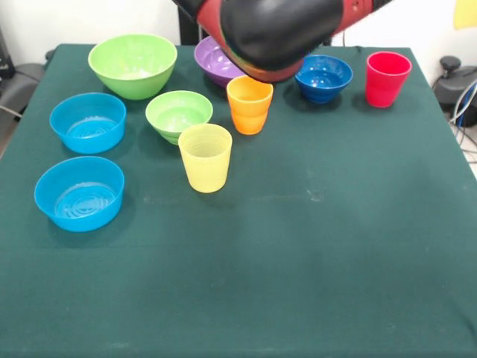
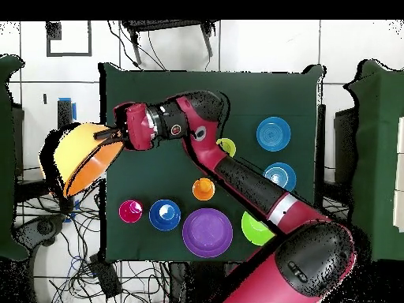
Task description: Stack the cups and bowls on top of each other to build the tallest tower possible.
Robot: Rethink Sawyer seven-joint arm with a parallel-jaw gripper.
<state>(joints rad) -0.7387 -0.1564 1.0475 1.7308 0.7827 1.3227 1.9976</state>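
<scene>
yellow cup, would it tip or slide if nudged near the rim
The yellow cup would probably tip: it stands upright, taller than wide, narrowing to its base. It looks like thin translucent plastic, so likely light. The cloth may resist sliding.

A dark green table [image 1: 298,246] carries six bowls and three cups along its far and left sides. All appear upright and apart.

From above, the red and black arm's pincer [image 2: 106,136] is gripping the rim of the huge orange plastic bowl [image 2: 79,158], which is hanging tilted past the edge of the green-covered desk [image 2: 150,99]. Toward the base from the pincer, the red ribbed tumbler [image 2: 130,211], small dark blue bowl [image 2: 164,214] and large purple bowl [image 2: 207,232] are sitting in a row.
</scene>
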